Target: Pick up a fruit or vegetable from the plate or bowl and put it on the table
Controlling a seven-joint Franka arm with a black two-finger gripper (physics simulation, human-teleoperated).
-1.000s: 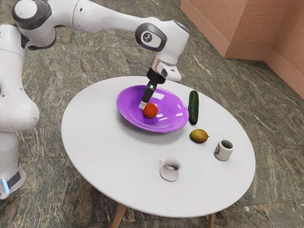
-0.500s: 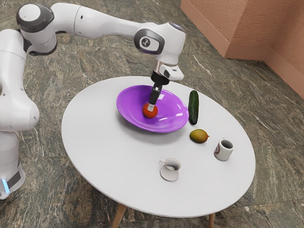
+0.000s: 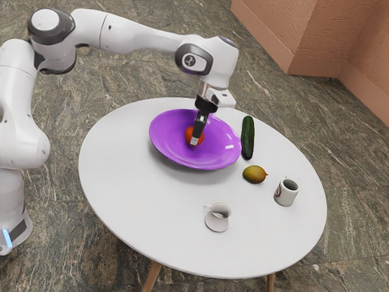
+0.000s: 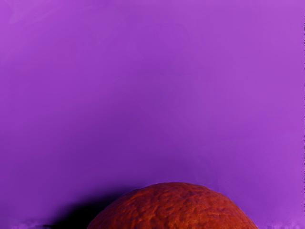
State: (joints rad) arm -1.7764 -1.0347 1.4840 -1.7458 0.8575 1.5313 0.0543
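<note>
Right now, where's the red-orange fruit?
The red-orange fruit is inside the purple bowl, at the gripper, toward the exterior view's left from the cucumber.

- No readable text is appearing.
- The white, smooth robot arm (image 3: 137,33) is bearing a round emblem (image 3: 190,60).
- The white cylindrical mug (image 3: 287,194) is showing an unreadable reddish mark (image 3: 278,190).

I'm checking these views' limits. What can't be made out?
Exterior view: part of the orange-red fruit, behind the gripper.
Wrist view: that fruit's remainder, cut off by the lower edge.
Exterior view: the marking on the mug, too small to read.
Exterior view: table legs, cut off by the lower edge.
</note>
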